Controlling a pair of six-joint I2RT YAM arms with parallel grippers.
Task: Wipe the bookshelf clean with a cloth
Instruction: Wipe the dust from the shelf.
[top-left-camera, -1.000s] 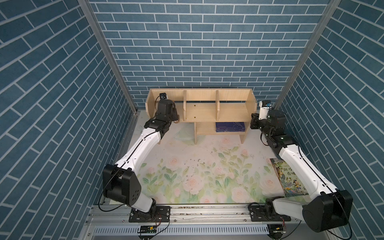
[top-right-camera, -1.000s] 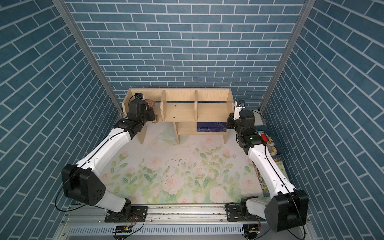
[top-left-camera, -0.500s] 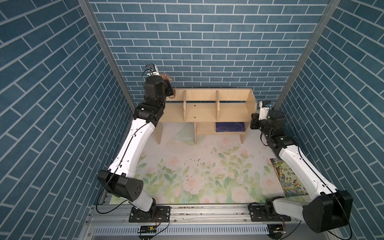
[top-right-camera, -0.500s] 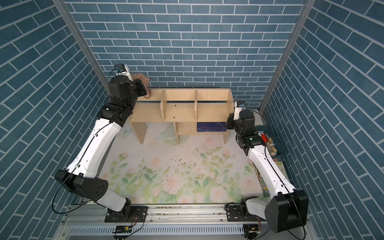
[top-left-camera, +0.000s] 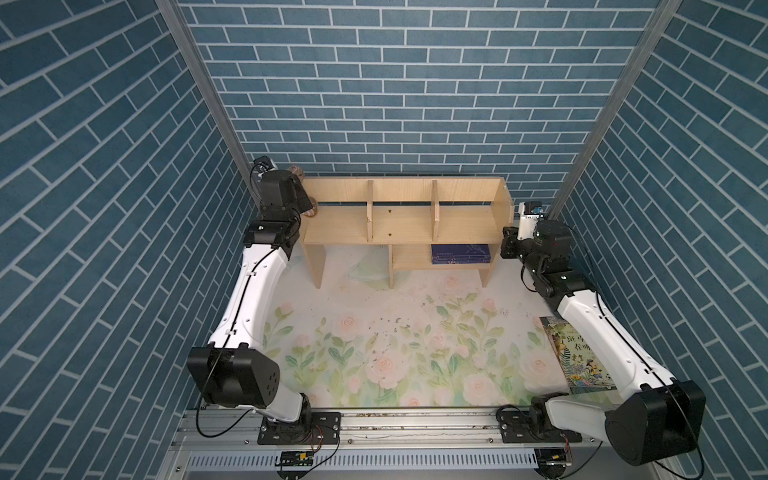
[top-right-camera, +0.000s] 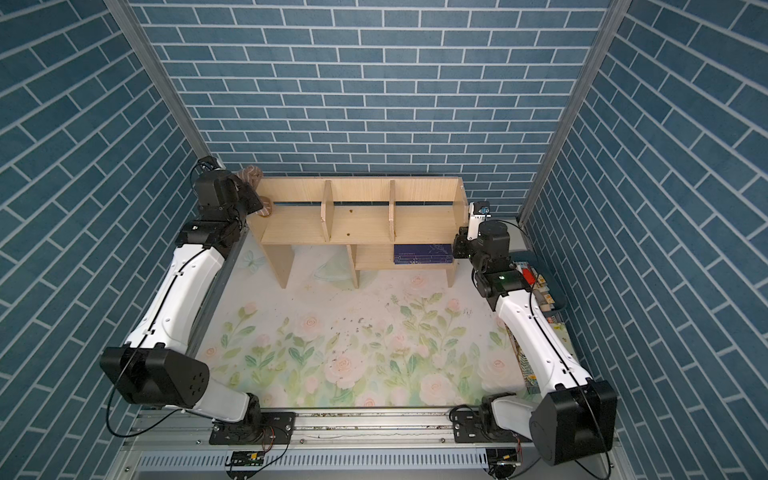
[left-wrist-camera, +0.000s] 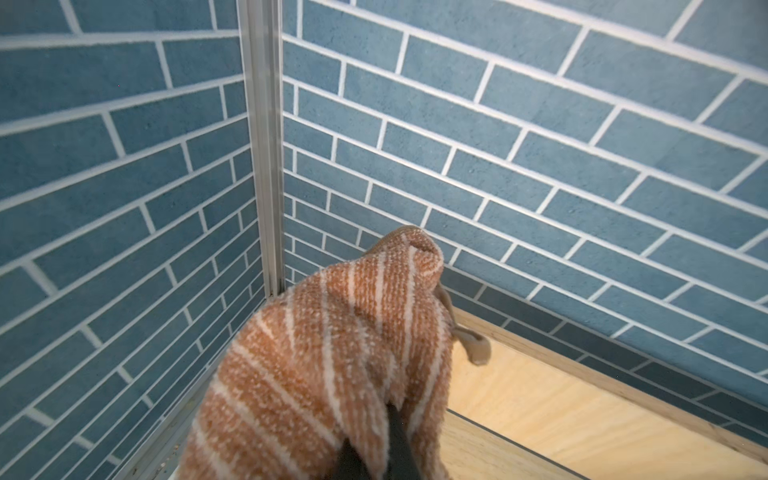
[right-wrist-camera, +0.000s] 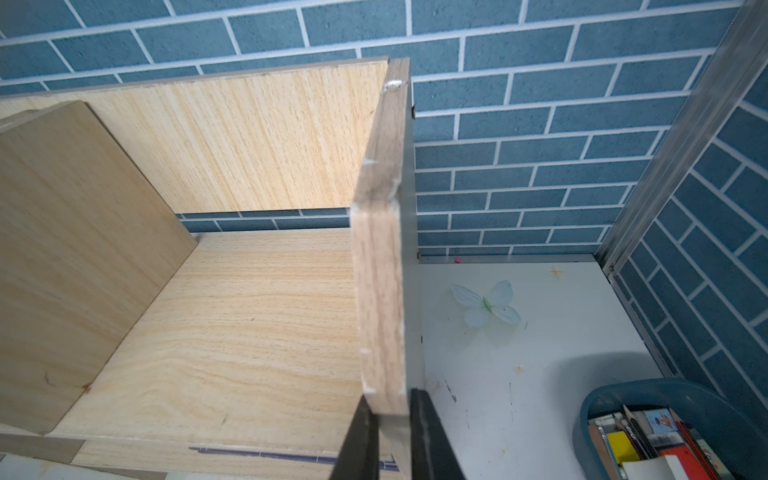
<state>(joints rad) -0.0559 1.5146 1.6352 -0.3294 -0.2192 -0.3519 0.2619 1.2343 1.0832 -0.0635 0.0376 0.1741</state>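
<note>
Striped cloth (left-wrist-camera: 332, 353) at the left end of the bookshelf (top-left-camera: 399, 224)
The bookshelf stands at 12 o'clock, long axis from 9 to 3, open front facing 6. The left gripper (left-wrist-camera: 374, 444) clenches the cloth at 11 o'clock; the right gripper (right-wrist-camera: 392, 419) grasps the right side panel (right-wrist-camera: 382, 249).

Soft, even light falls from overhead. Shadows are faint, darkest beneath the bookshelf (top-left-camera: 399, 226). The mat (top-left-camera: 395, 353) looks pale and washed. Both top views bow the brick walls (top-left-camera: 395, 83) at the edges. The cloth (left-wrist-camera: 332, 353) shows crisp weave, while the right wrist view blurs the nearest wood.
</note>
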